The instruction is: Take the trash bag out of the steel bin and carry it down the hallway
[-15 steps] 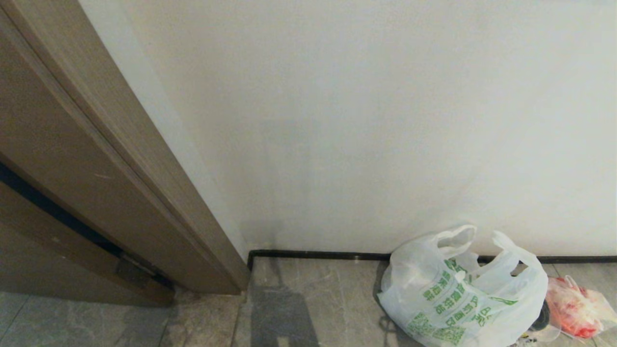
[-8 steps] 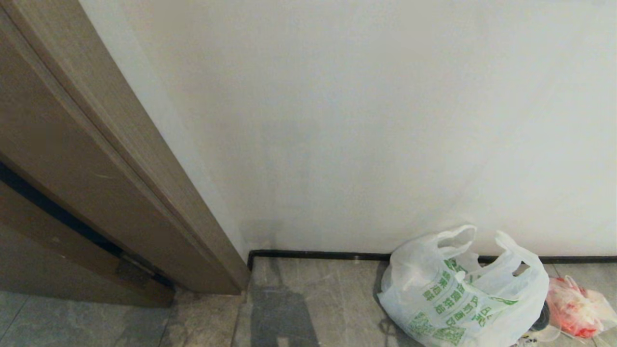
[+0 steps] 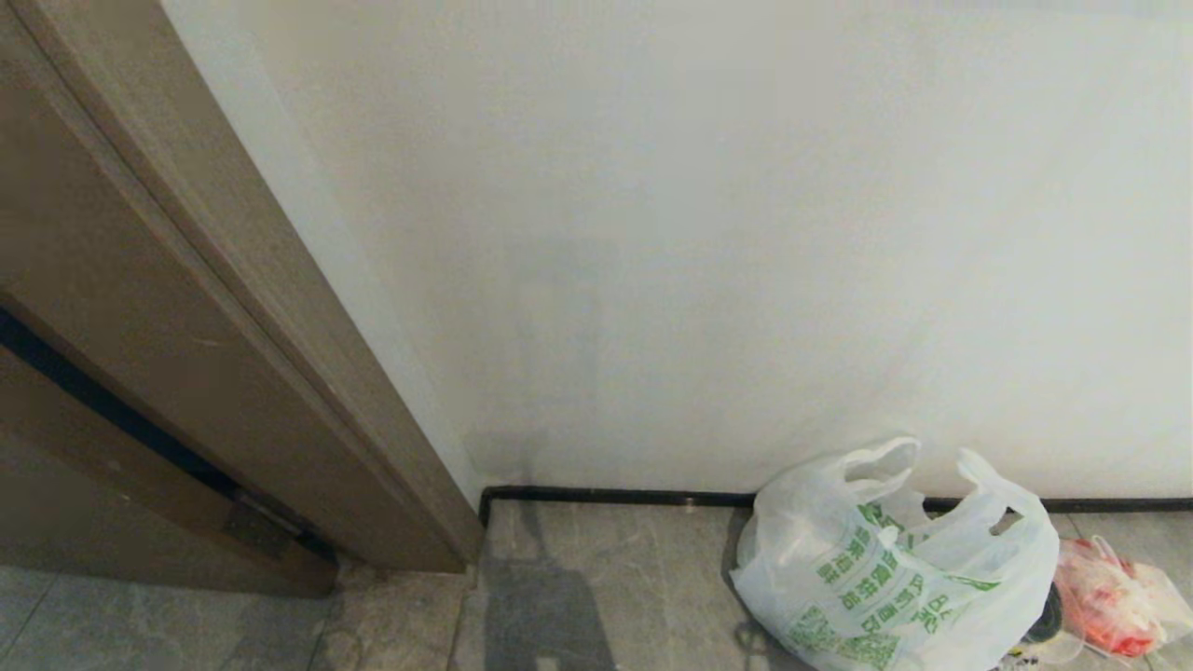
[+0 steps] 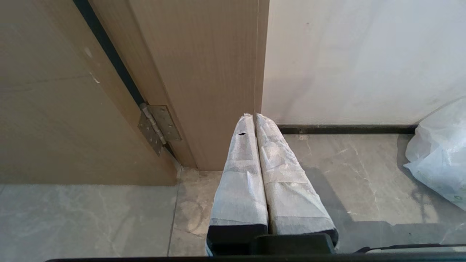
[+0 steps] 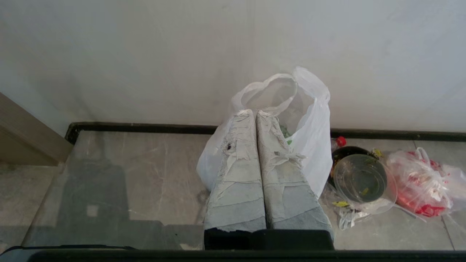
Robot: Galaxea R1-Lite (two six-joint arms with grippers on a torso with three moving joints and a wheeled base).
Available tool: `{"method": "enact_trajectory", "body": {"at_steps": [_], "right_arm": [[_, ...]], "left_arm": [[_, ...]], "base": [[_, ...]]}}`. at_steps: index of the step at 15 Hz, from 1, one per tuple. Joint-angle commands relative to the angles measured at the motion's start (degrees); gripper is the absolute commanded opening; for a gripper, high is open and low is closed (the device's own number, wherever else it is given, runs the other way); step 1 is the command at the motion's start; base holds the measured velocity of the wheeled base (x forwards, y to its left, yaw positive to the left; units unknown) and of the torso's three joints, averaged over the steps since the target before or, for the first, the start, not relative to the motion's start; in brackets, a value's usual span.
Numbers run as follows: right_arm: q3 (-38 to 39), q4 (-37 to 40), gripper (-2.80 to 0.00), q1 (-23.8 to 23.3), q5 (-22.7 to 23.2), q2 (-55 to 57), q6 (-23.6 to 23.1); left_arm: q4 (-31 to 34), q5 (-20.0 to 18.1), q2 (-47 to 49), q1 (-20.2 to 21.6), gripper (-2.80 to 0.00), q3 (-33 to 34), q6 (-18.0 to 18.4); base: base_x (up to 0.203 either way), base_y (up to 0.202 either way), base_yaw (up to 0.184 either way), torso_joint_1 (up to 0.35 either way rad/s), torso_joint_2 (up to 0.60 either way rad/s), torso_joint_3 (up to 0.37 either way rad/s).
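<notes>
Bare floor tiles [image 3: 606,578] lie open between the door frame [image 3: 280,373] and the trash bag [image 3: 885,568]

The lower part of the trash bag [image 3: 895,582] is cut off by the bottom edge of the head view. Its green lettering is too small to read. The pinkish bag [image 3: 1114,596] beside it is partly hidden behind it. In the right wrist view, the right end effector [image 5: 255,113] covers the front of the trash bag. The door frame [image 3: 186,308] runs out at the left edge.
</notes>
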Motion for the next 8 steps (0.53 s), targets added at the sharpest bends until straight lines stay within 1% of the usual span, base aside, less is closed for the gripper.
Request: {"method": "enact_trajectory", "body": {"at_steps": [1, 8], "right_arm": [[0.0, 0.0, -2.80, 0.0, 0.0, 0.1, 0.0], [0.0, 0.0, -2.80, 0.0, 0.0, 0.1, 0.0]], "left_arm": [[0.0, 0.0, 0.0, 0.0, -2.80, 0.0, -0.2], [-0.1, 0.1, 0.0, 0.0, -2.80, 0.0, -0.5]], "base": [[0.000, 0.000, 0.000, 0.002, 0.00, 0.159], [0.000, 0.000, 0.000, 0.004, 0.00, 0.195]]}}
